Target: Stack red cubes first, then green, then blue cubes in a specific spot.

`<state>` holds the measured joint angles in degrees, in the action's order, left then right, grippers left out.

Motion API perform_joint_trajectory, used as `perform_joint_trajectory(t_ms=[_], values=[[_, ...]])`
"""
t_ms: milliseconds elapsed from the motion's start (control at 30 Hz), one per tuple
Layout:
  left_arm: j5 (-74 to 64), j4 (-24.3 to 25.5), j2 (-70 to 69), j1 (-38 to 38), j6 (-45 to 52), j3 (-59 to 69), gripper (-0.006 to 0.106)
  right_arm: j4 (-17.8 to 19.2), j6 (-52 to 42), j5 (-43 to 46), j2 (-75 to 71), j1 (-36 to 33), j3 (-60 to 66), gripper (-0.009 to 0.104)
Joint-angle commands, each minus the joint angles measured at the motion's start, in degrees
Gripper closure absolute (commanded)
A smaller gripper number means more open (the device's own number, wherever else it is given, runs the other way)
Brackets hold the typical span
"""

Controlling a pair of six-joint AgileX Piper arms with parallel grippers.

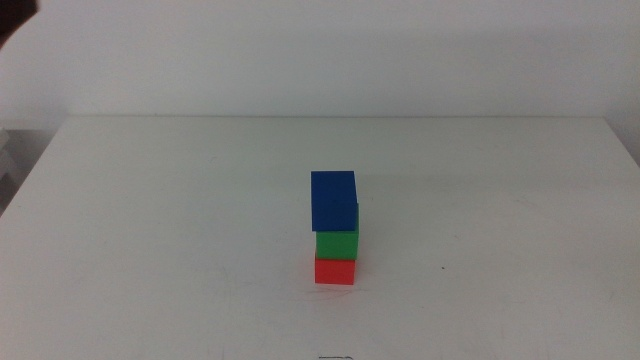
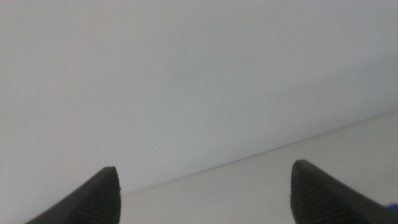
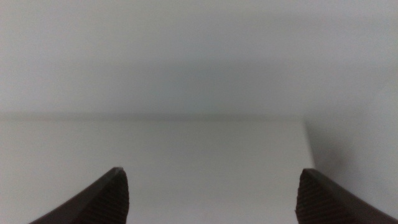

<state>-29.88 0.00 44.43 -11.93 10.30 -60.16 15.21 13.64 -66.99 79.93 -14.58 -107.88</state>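
In the middle view a three-cube stack stands near the table's centre: the red cube (image 1: 334, 271) rests on the tabletop, the green cube (image 1: 337, 243) sits on it, and the blue cube (image 1: 333, 201) is on top, shifted slightly to the left. Part of the left arm shows in that view. The left gripper (image 2: 205, 190) is open with nothing between its jaws, facing the wall and the table's far edge; a sliver of blue shows at its picture's corner (image 2: 392, 205). The right gripper (image 3: 211, 193) is also open and holds nothing.
The white table (image 1: 150, 230) spreads wide around the stack. Its far edge meets a plain white wall. Part of the left arm shows at the upper left corner (image 1: 12, 25) of the middle view.
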Motion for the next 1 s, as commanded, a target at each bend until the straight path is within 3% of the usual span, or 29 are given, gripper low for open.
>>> perform_joint_trajectory(t_ms=[0,67,333,467,733,967], values=[[5.78,-3.78,-1.7,4.95,-0.26,1.36,0.007,2.1,-0.52,11.1,-4.4,2.48,2.24,0.01],[5.78,-5.53,-4.0,7.69,-0.26,4.08,0.007,2.03,-0.52,17.49,-6.93,4.71,6.88,0.01],[5.83,-5.02,-14.52,8.07,-0.26,14.73,0.007,-1.22,-0.52,37.95,-19.5,10.54,35.36,0.01],[6.09,-5.12,-20.18,8.07,-0.26,20.08,0.007,-5.73,-0.52,47.42,-28.82,10.83,53.91,0.01],[7.2,-5.04,-29.78,8.07,-0.26,27.32,0.007,-6.55,-0.52,49.89,-50.74,10.89,82.05,0.01],[14.41,-5.04,-35.16,8.13,-0.26,39.49,0.007,-8.22,-0.52,50.15,-67.8,11.56,96.89,0.01]])
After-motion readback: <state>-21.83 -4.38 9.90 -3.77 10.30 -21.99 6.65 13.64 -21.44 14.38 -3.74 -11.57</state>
